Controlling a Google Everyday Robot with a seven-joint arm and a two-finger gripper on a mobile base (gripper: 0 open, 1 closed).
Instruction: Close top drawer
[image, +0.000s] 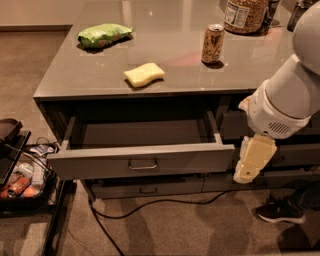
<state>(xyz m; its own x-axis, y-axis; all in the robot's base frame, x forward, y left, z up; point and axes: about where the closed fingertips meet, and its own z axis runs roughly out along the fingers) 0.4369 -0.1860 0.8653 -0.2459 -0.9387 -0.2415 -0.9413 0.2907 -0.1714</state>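
Observation:
The top drawer (142, 161) is pulled out from under the grey counter, its long flat front facing me with a small silver bar pull (142, 165) at its centre. Its inside looks empty. My gripper (252, 161) hangs from the white arm (290, 95) at the right, just past the drawer front's right end and about level with it. It holds nothing that I can see.
On the counter (75, 80) lie a green bag (104, 35), a yellow sponge (144, 74), a can (212, 43) and a jar (245, 15). Lower drawers (145, 189) sit below. A cable (150, 205) runs on the floor. A cart with clutter (20, 175) stands left; a shoe (280, 210) right.

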